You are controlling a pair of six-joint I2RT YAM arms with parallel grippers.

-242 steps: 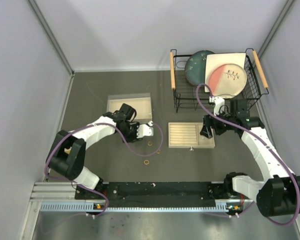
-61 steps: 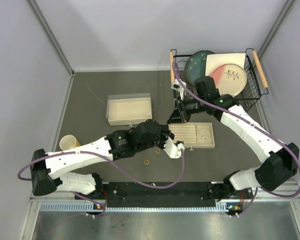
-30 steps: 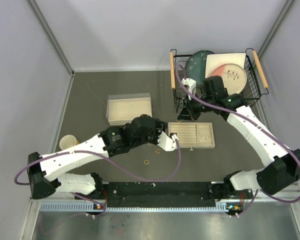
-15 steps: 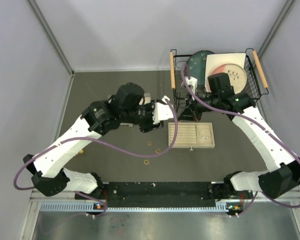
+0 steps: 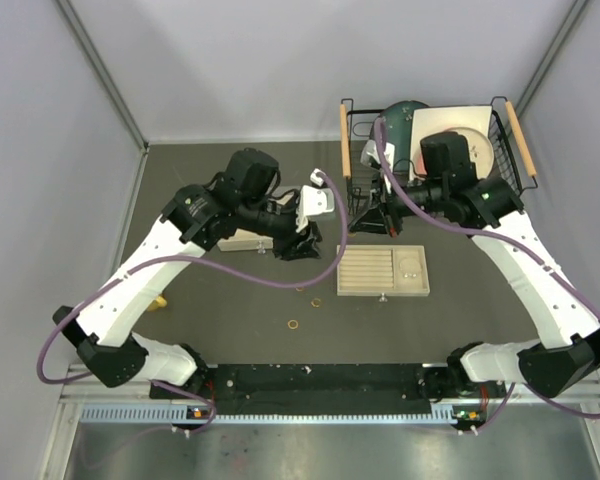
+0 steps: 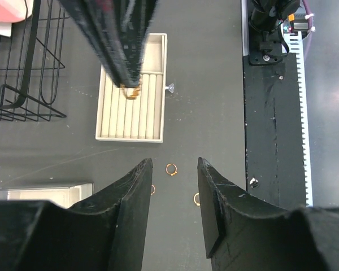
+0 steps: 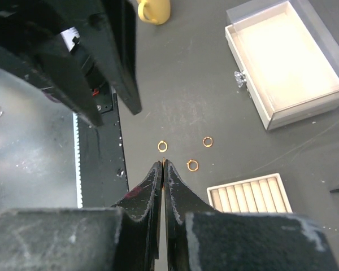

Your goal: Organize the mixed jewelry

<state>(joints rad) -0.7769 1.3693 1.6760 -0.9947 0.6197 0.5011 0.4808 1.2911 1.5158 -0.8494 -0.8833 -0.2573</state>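
Left gripper (image 6: 174, 166) hangs high over the dark table, fingers pointing down and parted, with bare table and a loose ring showing in the gap. That half-open stance looks like readiness for something very small. Three loose gold-amber rings (image 5: 300, 289) lie far beneath it. One sits right under the gap at the fingertips, one is just off the left finger and one just off the right finger, all apart from each other. Holding the wrist this high probably readies it to take a ring from the right gripper. Beyond the left gripper's tips, further out on the table, lies the beige slotted tray (image 5: 416, 284), with a small sparkly knob fixed to its near side. To the right, the right gripper (image 7: 163, 164) is raised above the tray's slotted end with its fingers pressed together. A glint at their very tip, clearest from the left wrist, looks like another gold-amber ring (image 6: 132, 92) pinched there. A tight pinch suits so thin a band, and this position suggests it is meant for a slot. Behind this gripper stands the wire dish rack (image 5: 510, 180). Off to its far side are the open pale-lined box (image 7: 282, 68) and the yellow cup (image 7: 153, 10).
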